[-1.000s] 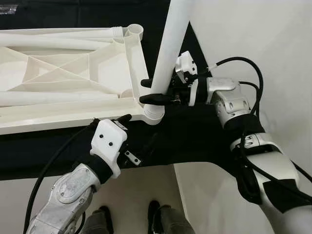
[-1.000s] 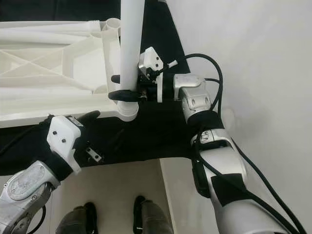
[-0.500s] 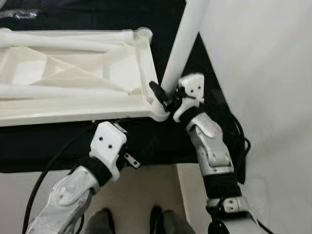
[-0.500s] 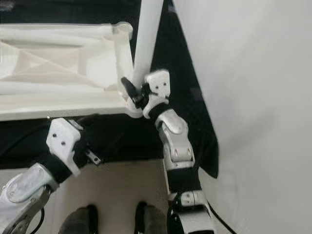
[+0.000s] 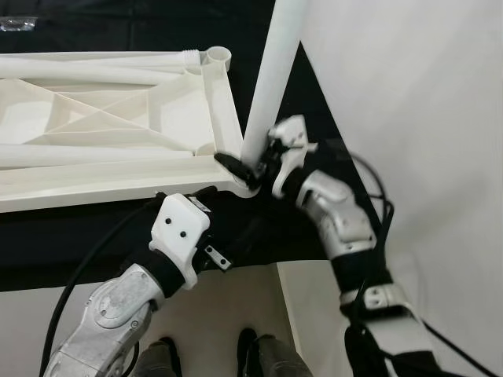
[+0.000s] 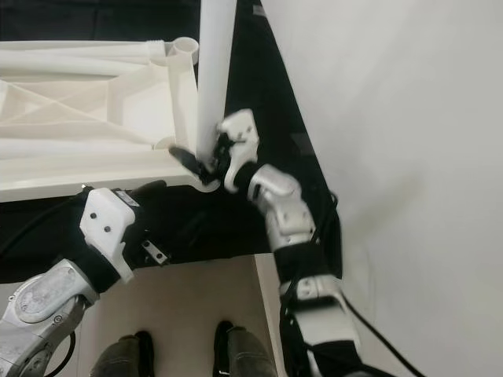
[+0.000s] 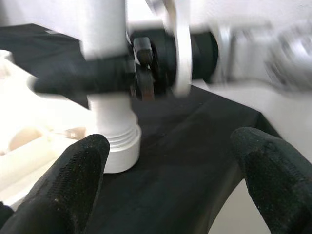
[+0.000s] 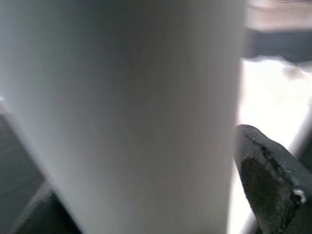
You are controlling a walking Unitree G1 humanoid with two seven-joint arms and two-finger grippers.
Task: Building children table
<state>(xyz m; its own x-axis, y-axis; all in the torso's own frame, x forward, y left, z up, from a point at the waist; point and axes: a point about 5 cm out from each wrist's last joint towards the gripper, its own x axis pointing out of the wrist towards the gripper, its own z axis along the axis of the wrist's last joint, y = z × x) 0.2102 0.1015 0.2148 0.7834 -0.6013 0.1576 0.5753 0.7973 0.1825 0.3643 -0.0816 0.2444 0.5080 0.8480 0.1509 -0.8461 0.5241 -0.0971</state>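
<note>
The right gripper (image 5: 245, 163) is clamped around the base of the one upright white table leg (image 5: 271, 75), which stands in the near corner socket of the upturned white tabletop (image 5: 102, 126) on the black cloth (image 5: 71, 236). The left gripper (image 7: 170, 183) — fingers spread, holding nothing — sits at the tabletop's near edge, just beside that leg. The leg is a smooth tube with a ribbed collar at its foot; three further legs lie across the ribbed underside — four legs, one tabletop, two grippers.

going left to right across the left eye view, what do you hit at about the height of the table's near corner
White table top lying upside down → upright white table leg at its corner → right gripper clamped on the leg's base → white wall.
</note>
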